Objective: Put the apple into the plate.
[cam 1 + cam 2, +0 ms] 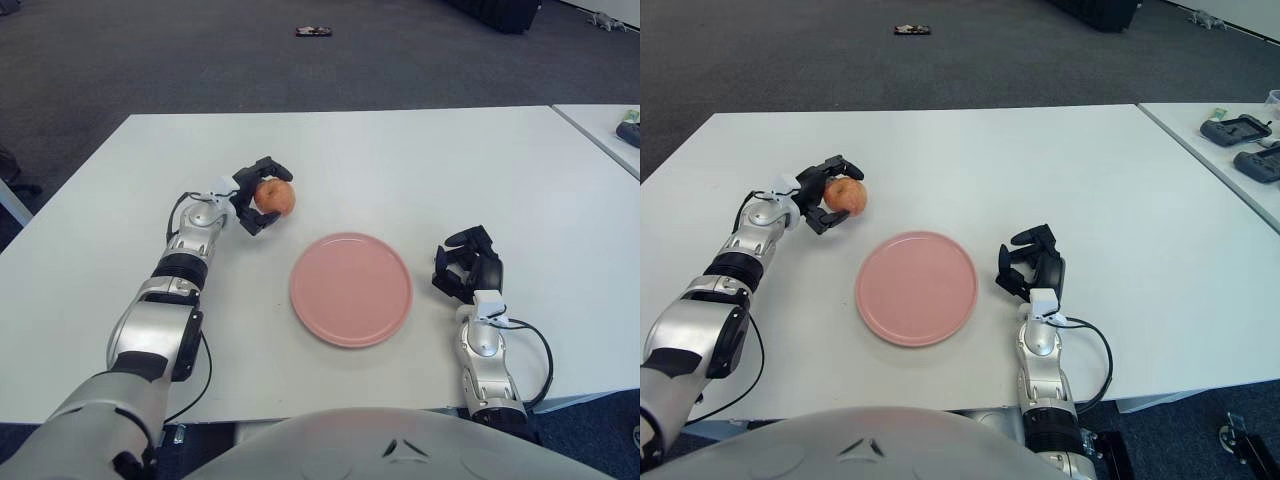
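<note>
Apple held in the left hand, black fingers wrapped around it from the robot's left and from above and below. Off to the left of the plate and farther out on the tabletop, clearly apart from the pink rim. Plate lying to the right of the apple and nearer the body (so the carry, by my judgement, runs right and back toward the robot, then down). Left hand plainly the closer one to the fruit. Right hand just beside the plate's right edge, fingers curled, gripping nothing. Apple not yet over the plate.
</note>
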Motion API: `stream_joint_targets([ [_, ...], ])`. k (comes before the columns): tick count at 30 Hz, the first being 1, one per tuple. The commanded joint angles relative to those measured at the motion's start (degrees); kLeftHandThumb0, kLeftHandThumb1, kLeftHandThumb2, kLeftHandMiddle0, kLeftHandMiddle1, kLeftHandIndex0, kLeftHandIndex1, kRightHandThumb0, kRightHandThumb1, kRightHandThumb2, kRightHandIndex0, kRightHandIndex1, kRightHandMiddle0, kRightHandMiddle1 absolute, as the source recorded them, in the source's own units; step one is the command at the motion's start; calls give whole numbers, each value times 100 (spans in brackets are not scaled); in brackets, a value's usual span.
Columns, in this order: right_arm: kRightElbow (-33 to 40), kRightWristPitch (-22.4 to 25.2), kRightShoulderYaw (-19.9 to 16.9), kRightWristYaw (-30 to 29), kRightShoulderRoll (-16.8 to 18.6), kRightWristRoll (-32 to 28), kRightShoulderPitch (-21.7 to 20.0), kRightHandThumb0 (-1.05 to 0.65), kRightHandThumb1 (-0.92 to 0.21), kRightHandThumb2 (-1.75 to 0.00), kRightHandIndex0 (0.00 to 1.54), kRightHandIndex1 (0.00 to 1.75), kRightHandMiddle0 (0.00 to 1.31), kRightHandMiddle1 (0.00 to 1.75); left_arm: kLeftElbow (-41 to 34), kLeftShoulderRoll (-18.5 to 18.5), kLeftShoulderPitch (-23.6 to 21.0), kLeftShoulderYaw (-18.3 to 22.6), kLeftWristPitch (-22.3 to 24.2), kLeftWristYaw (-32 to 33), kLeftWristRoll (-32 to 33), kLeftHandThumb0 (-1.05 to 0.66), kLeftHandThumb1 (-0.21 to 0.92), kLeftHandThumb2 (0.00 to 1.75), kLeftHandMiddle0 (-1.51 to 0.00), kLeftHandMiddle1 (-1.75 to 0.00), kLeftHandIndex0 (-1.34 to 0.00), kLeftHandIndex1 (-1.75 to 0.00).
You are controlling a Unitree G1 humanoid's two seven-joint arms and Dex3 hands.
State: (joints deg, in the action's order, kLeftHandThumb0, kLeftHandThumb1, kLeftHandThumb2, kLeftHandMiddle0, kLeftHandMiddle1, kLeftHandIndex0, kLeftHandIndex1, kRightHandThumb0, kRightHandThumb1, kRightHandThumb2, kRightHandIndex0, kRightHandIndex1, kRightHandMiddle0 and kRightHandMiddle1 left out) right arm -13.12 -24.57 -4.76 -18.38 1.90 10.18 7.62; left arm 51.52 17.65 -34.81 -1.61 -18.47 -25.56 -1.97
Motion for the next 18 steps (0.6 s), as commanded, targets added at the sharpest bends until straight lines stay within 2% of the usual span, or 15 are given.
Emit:
stream_joint_targets([
  [1,-69,-61,-3,34,-59,-10,-89,-42,-53,-106,71,145,44,175,-1217,-103,392,-45,335,-67,136,0,-11,175,-97,-160,-70,-175],
  [10,-23,144,-43,-43,-12,7,-97,-42,-52,-107,68,146,45,175,-3055,-257,1130,-303,809,-164,130,0,-11,175,-98,-160,-70,-175],
  [18,16,218,-19,-113,0,79,-94,-41,-53,-106,65,145,44,175,-4402,-261,1777,-587,1302,-228,48,0,-11,175,-98,-160,-70,-175],
])
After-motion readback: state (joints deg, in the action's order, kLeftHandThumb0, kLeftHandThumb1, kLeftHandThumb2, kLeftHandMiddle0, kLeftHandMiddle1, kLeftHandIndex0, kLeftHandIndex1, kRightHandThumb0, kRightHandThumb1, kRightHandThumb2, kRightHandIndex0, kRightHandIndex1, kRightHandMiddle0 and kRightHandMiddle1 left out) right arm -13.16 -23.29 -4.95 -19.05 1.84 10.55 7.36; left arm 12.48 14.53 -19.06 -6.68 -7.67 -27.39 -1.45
